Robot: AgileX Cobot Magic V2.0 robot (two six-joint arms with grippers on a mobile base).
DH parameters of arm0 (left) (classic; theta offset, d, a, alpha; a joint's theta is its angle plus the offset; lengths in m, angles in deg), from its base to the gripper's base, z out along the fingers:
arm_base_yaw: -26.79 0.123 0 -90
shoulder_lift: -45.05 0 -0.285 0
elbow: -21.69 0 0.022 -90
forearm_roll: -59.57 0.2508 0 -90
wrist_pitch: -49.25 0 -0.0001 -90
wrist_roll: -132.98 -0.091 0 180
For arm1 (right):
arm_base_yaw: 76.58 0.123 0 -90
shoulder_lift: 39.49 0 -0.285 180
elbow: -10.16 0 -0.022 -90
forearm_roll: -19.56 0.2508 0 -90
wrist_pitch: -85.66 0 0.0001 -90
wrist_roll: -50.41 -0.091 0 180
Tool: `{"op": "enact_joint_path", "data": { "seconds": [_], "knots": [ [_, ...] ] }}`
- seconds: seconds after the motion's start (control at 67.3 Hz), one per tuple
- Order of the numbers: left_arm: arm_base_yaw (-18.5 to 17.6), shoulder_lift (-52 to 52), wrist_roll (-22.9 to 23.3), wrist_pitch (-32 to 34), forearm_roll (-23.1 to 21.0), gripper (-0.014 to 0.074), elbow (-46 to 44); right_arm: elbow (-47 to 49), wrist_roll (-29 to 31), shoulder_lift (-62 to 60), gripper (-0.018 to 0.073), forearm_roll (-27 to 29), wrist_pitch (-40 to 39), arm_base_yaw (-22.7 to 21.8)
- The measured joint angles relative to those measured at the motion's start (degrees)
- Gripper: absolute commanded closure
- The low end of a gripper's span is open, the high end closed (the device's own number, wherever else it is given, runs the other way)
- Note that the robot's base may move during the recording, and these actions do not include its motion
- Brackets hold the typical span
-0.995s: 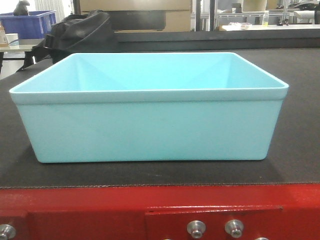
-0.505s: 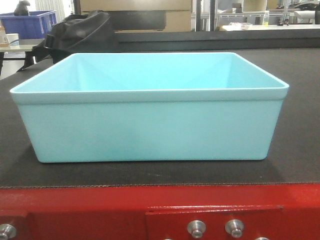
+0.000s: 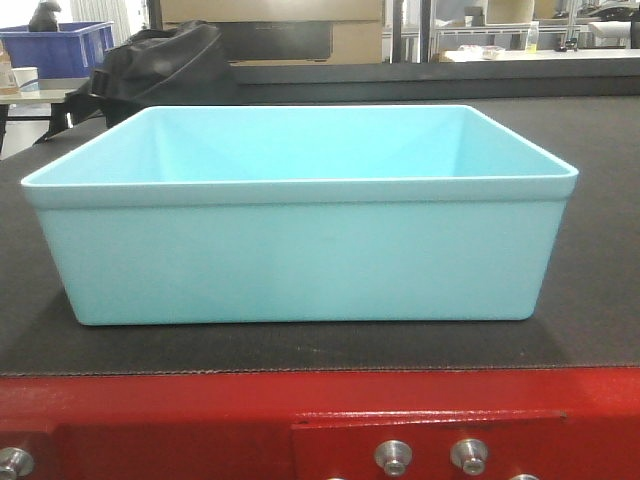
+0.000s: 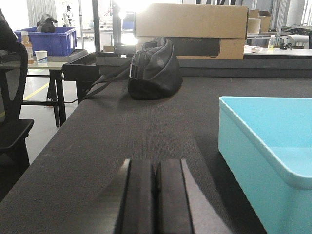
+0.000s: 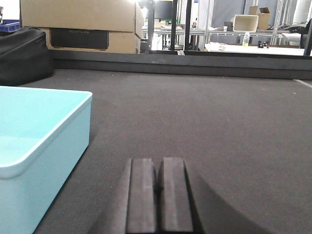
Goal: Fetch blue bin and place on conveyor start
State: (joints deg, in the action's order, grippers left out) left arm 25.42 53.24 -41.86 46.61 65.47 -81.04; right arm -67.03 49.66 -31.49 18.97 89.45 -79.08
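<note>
The blue bin (image 3: 300,255) stands upright on the conveyor start (image 3: 600,300), near the belt's front edge, just behind the red frame (image 3: 150,410) with its silver bolt heads (image 3: 392,457). The bin is empty inside; its rolled rim is level and nothing touches it.

The left gripper (image 4: 155,195) sits low over the belt, to the left of the bin and apart from it, with its two dark pads pressed together and nothing between them. The right gripper (image 5: 159,195) sits low over the belt to the right of the bin, also apart from it, its pads likewise closed against each other on nothing.

On the far part of the belt, left of centre, lies a black bag (image 4: 155,70) with a strap trailing to the left. Behind it stands a large cardboard box (image 4: 191,22). Off the belt at far left, a dark royal-blue bin (image 4: 48,40) rests on a side table (image 4: 44,62), with a paper cup (image 4: 42,55) beside it.
</note>
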Motion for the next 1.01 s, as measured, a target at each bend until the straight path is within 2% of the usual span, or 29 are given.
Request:
{"op": "enact_joint_path", "data": {
  "seconds": [1.01],
  "knots": [
    [0.0,-0.1,0.0,0.0,-0.1,0.0707,0.0,0.0,0.0,0.0,0.0725,0.0,0.0,0.0]
  ]
}}
